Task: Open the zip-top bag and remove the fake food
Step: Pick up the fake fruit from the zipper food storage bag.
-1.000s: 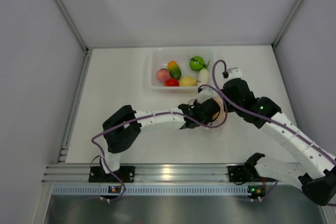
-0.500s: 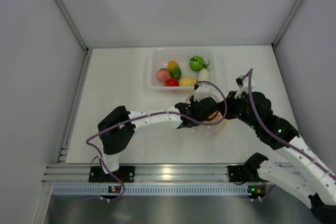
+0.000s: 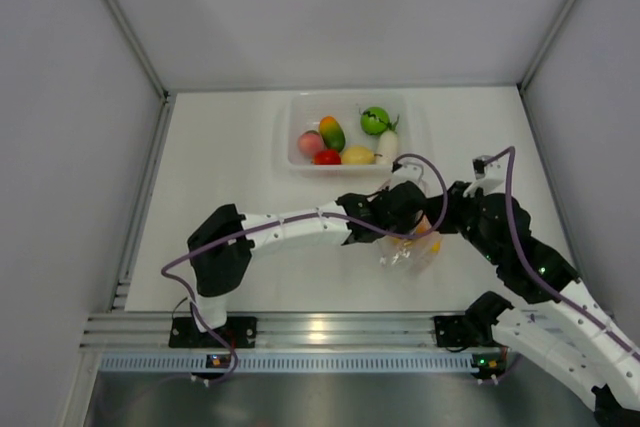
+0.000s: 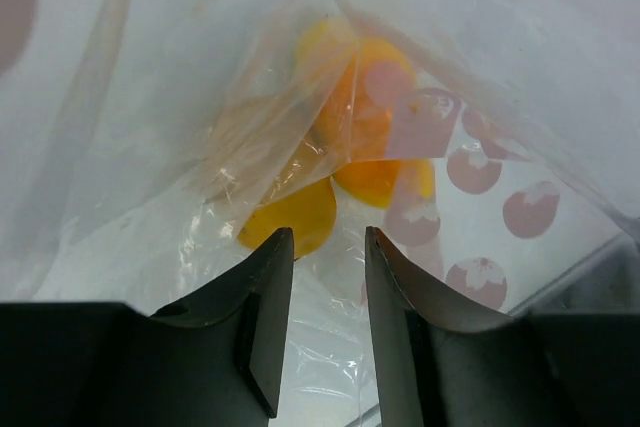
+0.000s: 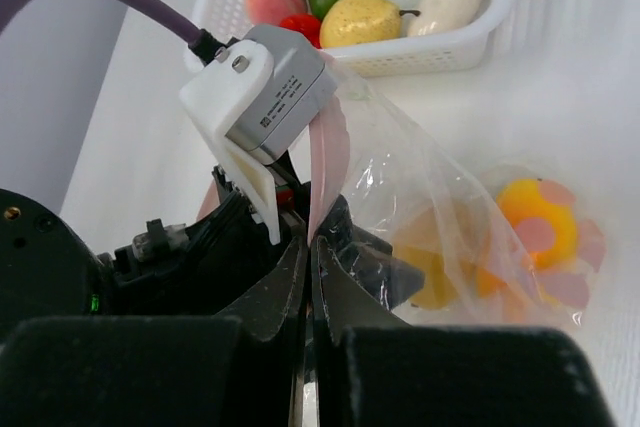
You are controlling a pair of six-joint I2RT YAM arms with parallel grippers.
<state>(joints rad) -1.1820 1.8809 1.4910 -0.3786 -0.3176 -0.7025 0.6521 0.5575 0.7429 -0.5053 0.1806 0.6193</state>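
Observation:
The zip-top bag (image 3: pixel 408 247) hangs between both grippers, right of the table's centre. My right gripper (image 5: pixel 310 242) is shut on its pink zip strip (image 5: pixel 330 152); in the top view it (image 3: pixel 441 219) is at the bag's right. My left gripper (image 4: pixel 328 237) is at the bag's mouth, its jaws a little apart with bag film between them; in the top view it (image 3: pixel 404 209) is just left of the right gripper. Yellow and orange fake food (image 4: pixel 350 137) lies inside the bag, also seen in the right wrist view (image 5: pixel 440 267). Several fake foods (image 3: pixel 340 142) lie in the tub.
A clear rectangular tub (image 3: pixel 290 137) stands behind the bag, its wall close to the grippers in the right wrist view (image 5: pixel 440 52). It holds a pink, a red, a yellow, a green, a white and an orange-green piece. Grey walls enclose the table on three sides.
My right gripper has moved up with the zip strip. The left gripper moved to the right. The bag has shifted right and nearer.

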